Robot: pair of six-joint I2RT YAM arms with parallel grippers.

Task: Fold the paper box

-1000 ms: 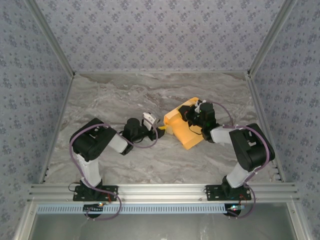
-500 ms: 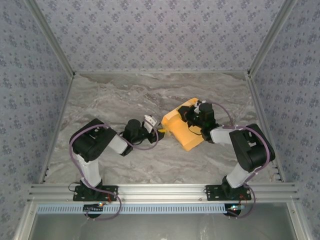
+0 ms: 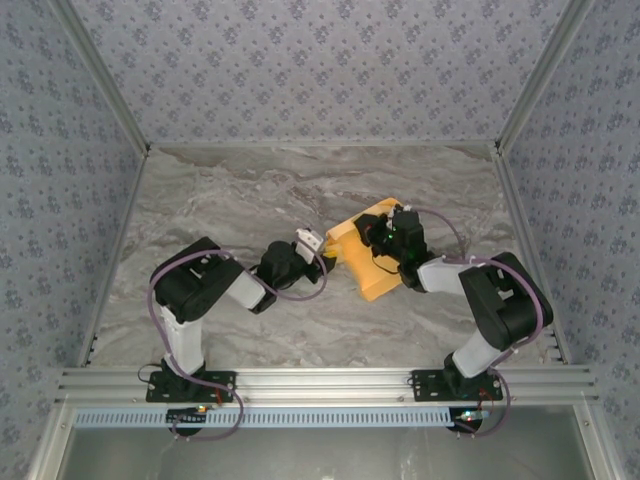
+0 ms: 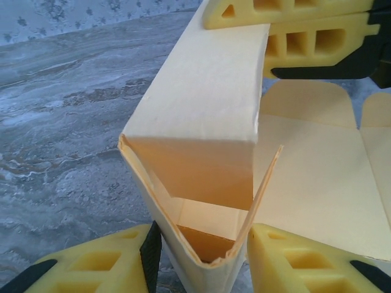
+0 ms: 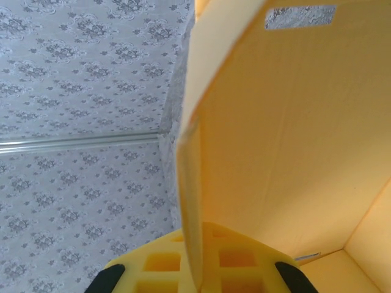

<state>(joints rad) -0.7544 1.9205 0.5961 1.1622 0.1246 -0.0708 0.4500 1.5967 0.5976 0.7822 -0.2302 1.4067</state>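
The yellow-orange paper box [image 3: 368, 268] lies right of the table's middle, partly folded, with panels standing up. My left gripper [image 3: 322, 250] is at its left end. In the left wrist view the box's [image 4: 201, 104] pinched V-shaped end sits between my left gripper's [image 4: 201, 259] two yellow fingers, and both touch its walls. My right gripper [image 3: 383, 230] is over the box's far side, shut on an upright panel. That panel's [image 5: 293, 140] edge runs down between the right gripper's [image 5: 198, 265] fingers. The right fingers [image 4: 305, 43] also show clamping the panel's top.
The grey marble table [image 3: 230, 200] is walled by patterned panels [image 3: 320, 70] at the back and both sides. An aluminium rail [image 3: 320, 382] carrying both arm bases runs along the near edge. Open table lies left of and behind the box.
My left gripper has moved right to the box's left end and its jaws have narrowed round it. The right gripper and box have shifted slightly left.
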